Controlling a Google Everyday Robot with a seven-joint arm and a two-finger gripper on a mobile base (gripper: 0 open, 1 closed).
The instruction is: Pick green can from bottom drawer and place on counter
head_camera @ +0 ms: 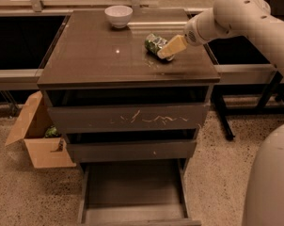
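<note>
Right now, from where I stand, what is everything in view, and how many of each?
green can: one, shiny green and silver, right of the counter's middle
white bowl: one, white, back edge of the counter
counter: one, glossy grey-brown, cabinet top
scratched drawer: one, dark grey-brown, uppermost
middle drawer: one, dark grey-brown
bottom drawer: one, dark grey-brown, pulled open
cardboard box: one, brown, on the floor left of the cabinet
arm: one, white, reaching in from the right
gripper: one, yellowish, at the green can
</note>
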